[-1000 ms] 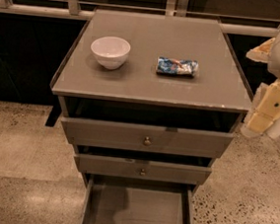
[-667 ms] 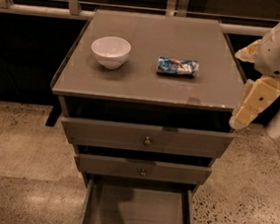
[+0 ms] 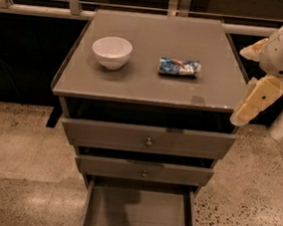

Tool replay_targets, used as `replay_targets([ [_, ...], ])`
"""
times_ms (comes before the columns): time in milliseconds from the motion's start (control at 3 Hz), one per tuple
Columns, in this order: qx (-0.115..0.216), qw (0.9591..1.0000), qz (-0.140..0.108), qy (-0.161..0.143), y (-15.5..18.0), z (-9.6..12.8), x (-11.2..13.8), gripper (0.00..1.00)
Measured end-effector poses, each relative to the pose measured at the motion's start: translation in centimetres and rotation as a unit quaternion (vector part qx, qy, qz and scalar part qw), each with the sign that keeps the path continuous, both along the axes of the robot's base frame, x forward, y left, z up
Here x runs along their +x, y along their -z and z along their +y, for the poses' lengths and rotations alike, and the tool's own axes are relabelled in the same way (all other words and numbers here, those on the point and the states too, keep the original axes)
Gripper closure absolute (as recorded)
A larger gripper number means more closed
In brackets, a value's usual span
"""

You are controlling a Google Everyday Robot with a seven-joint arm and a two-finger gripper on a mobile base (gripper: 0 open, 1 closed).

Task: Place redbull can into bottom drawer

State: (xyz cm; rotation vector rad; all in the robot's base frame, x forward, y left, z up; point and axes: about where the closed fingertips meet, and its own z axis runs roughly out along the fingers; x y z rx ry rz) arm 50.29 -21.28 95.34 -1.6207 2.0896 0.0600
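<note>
The redbull can (image 3: pixel 180 67), blue and silver, lies on its side on the grey cabinet top (image 3: pixel 154 88), right of centre. The bottom drawer (image 3: pixel 139 212) is pulled out below, its flat grey floor bare. My gripper (image 3: pixel 241 87) hangs off the cabinet's right edge, well above the level of the top and to the right of the can, not touching it. Its two cream fingers (image 3: pixel 255 100) stand apart and hold nothing.
A white bowl (image 3: pixel 112 51) stands on the left of the cabinet top. The two upper drawers (image 3: pixel 149 138) with round knobs stick out slightly. A rail and dark windows run behind. Speckled floor lies around the cabinet.
My gripper has moved left and slightly down, closer to the cabinet's right edge. The can, bowl and drawers have not moved.
</note>
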Motion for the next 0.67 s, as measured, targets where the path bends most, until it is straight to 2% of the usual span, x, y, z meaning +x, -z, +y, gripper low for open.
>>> replay_targets([
  [333,0.040,0.9990,-0.016,-0.014,0.4,0.6,4.0,0.00],
  [667,0.074,0.9968,-0.012,-0.027,1.5,1.6,8.9,0.00],
])
